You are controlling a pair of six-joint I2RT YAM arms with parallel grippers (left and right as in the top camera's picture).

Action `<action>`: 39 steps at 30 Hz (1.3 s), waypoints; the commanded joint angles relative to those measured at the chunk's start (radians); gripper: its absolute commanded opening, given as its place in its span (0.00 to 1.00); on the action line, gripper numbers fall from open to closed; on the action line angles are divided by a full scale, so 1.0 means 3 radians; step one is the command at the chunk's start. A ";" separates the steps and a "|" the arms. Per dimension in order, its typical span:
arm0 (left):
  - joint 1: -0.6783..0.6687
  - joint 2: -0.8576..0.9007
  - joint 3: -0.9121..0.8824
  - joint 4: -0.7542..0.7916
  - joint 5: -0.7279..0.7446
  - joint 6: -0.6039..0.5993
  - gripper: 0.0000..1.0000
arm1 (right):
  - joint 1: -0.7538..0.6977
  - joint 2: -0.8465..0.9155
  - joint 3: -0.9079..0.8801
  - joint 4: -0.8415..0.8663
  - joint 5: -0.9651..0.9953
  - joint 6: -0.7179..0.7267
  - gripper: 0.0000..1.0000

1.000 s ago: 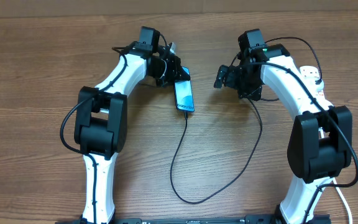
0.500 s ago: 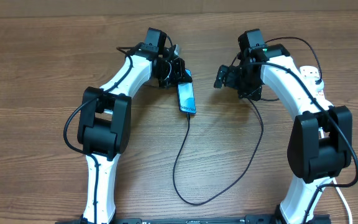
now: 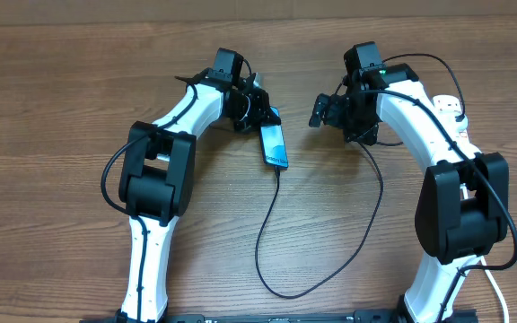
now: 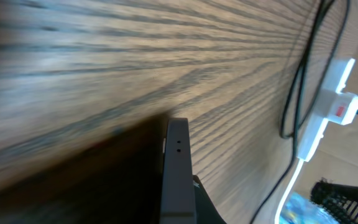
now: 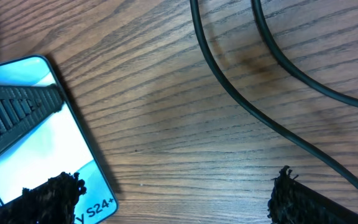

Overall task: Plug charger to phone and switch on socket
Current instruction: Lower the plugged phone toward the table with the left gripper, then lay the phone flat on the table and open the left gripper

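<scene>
Overhead, you're watching the left gripper pinching the far end of the phone, its fingers closed down on it. The blue screen is facing up and the phone is sitting at a slant over the table between the two arms. The charger is running from the phone's near end, looping down toward the front edge and curving back up under the right arm. You can't tell from here whether its tip is fully seated.

The right gripper is hovering near the phone but apart from it, spread wide and holding nothing. On its wrist view the two fingertips are framing bare wood, with the phone's lettered corner at the left. The left wrist view is showing the socket well off to the side, a red switch showing and its white cord trailing away.
</scene>
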 commanded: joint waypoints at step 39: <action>0.0028 -0.0050 0.0022 -0.0242 -0.0534 0.0135 0.04 | 0.0011 -0.0011 0.0027 0.0020 -0.0019 -0.0023 1.00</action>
